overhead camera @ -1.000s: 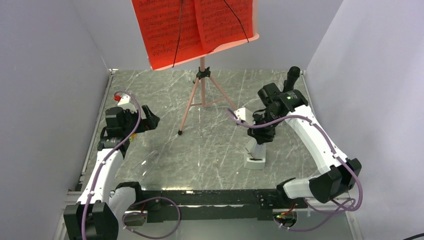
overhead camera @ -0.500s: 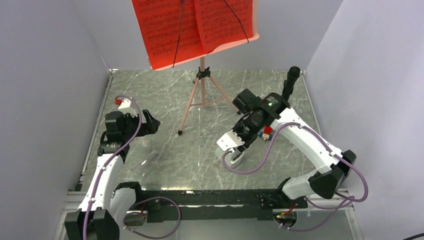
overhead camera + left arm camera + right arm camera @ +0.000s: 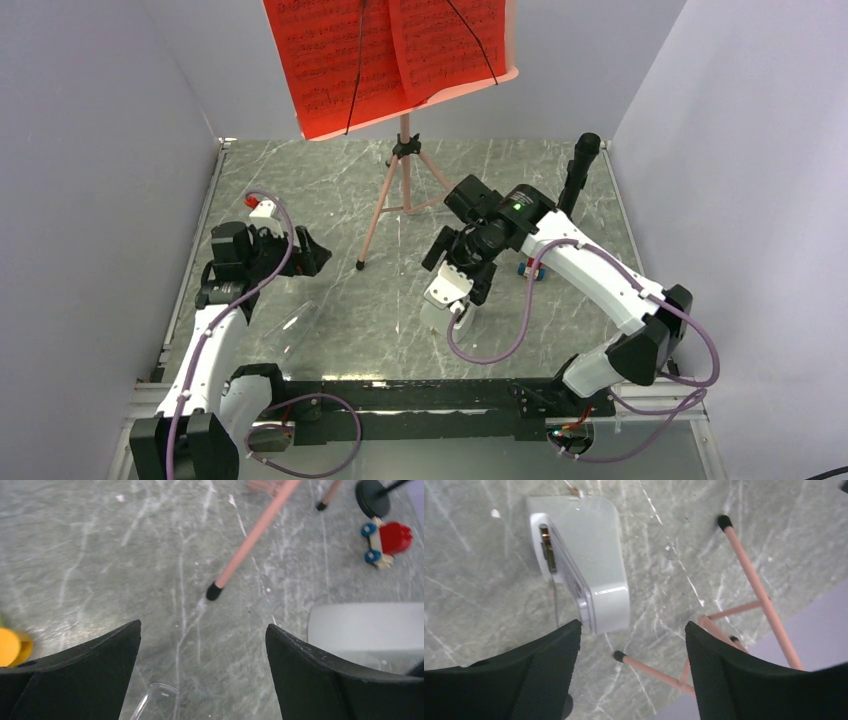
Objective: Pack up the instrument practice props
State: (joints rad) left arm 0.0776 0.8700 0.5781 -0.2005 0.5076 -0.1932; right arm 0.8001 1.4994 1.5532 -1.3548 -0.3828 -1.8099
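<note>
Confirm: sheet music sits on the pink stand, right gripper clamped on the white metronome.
Wrong grip: right wrist view shows the right gripper open, the white metronome lying free on the table. Sheet music does sit on the pink stand.

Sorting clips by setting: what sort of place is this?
Likely a robot lab test cell staged as a music corner: plain grey walls box in a table with two robot arms, a music stand and a metronome on it.

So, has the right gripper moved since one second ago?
Yes. In the top view the right gripper has gone left, toward the legs of the pink music stand, which stayed in place.
</note>
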